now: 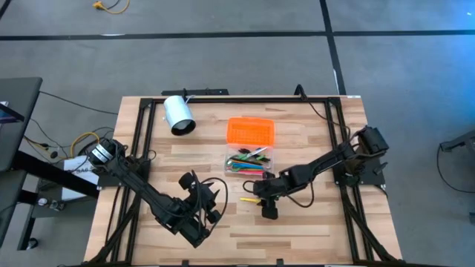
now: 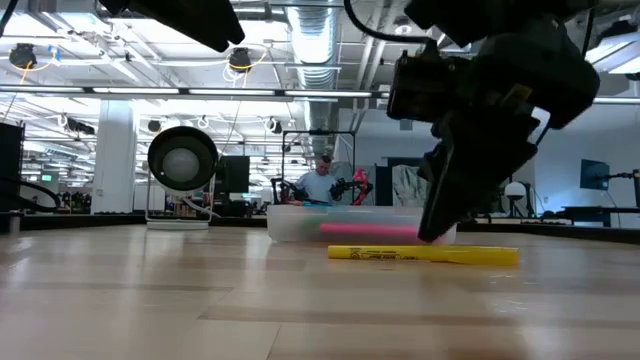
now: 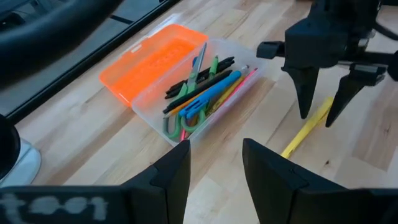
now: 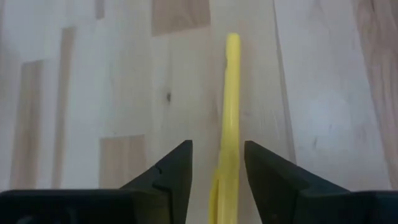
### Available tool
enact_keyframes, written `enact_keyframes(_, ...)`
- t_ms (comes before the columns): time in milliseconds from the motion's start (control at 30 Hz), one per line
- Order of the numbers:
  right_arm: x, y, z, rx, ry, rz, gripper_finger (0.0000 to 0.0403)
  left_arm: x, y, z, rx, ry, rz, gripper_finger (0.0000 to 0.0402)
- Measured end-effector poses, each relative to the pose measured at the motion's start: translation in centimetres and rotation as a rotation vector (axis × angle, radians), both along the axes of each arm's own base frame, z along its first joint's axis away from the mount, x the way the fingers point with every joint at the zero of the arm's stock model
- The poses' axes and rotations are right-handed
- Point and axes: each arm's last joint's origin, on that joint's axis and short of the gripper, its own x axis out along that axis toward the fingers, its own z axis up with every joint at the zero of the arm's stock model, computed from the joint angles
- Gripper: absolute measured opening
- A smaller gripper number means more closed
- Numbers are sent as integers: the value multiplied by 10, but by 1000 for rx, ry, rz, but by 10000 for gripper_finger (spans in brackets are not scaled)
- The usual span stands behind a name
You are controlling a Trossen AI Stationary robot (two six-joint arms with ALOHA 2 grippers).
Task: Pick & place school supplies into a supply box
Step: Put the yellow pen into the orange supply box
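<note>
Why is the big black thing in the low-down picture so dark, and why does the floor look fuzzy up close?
In the low view the right gripper stands against bright ceiling lights, so it shows nearly as a silhouette; the table nearest the camera is out of focus, while the yellow marker is sharper. In the right wrist view, light falls evenly with only soft shadows.

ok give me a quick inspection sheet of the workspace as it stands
surface: wooden table, bare around the work.
job's things: yellow marker flat on the table; other supplies in the clear supply box, orange lid open beside it.
clutter: white cylinder on its side.
grippers: right gripper over the marker, jaws open astride it; left gripper open, empty.
cables: yellow cable on floor.
surroundings: person in the background.
</note>
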Motion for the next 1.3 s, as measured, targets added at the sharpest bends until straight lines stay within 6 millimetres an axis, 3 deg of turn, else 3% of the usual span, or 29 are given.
enact_keyframes(367, -7, 0, -13, -111, 99, -70, 95, -1, 0, 0, 5, 14, -3, 137)
enact_keyframes(633, -14, 7, -14, -177, 119, -68, 14, -3, 2, -1, 22, 35, -2, 137)
enact_keyframes(1000, -20, 16, -8, -204, 67, -106, 10, -3, 2, -1, 24, 38, -2, 137)
enact_keyframes(1300, -22, 5, 24, -224, -33, -170, 5, -4, 2, 0, 27, 40, -2, 137)
